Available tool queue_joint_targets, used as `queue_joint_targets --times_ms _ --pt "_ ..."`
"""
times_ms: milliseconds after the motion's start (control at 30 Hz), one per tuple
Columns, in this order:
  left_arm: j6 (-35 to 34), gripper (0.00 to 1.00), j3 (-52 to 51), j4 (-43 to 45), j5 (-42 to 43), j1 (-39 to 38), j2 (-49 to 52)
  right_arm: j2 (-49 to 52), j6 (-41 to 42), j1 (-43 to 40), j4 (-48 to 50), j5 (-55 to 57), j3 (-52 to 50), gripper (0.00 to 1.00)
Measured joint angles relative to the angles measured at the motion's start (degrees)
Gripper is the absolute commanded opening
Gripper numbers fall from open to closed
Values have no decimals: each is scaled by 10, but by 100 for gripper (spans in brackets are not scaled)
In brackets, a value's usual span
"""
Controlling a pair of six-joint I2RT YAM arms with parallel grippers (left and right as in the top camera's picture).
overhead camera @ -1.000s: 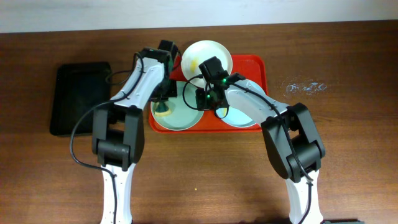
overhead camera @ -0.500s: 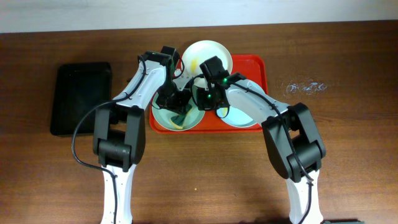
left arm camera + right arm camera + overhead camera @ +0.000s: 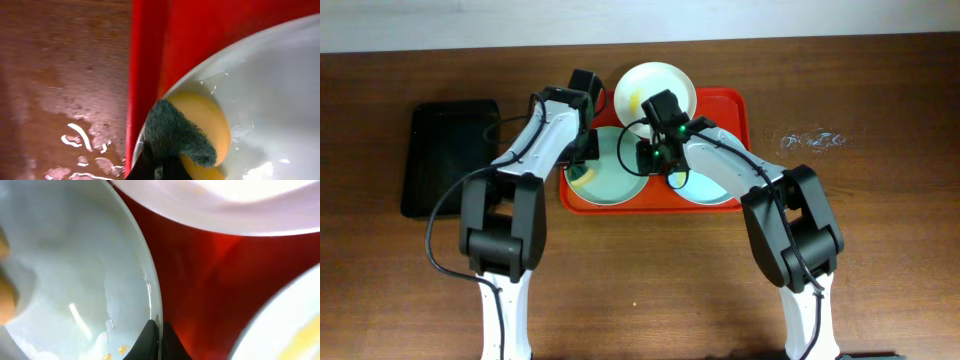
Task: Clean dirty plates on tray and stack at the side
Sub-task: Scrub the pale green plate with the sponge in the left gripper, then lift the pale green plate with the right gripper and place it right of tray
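The red tray holds three plates. The white plate with a yellow smear leans on its far rim. A mint plate lies at the tray's left and a second mint plate at its right, mostly under my right arm. My left gripper is shut on a yellow and green sponge, pressed on the left plate near its left edge. My right gripper is shut on that plate's right rim. Small yellow bits lie by the rim.
A black tray lies on the table left of the red tray. The wood by the red tray's left rim is wet. Water spots mark the table at the right.
My left gripper swept the sponge from the plate's left edge towards its middle and front, then back to the left edge. My right gripper has kept its hold on the rim.
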Motion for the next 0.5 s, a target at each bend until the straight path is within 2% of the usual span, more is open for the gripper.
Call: queue_joint_targets --times_ms 133,267,367,500 --pt "-19 0 -6 -13 -3 8 -55 0 -20 1 -7 -24 0 4" --pt "-28 0 -6 -22 49 72 -191 0 -62 4 -83 -19 54 4" --pt "-32 0 -6 -44 59 135 -236 0 -84 31 -168 86 142 4" --pt "-45 0 -6 -64 64 183 -237 -4 -133 96 -230 313 259 4"
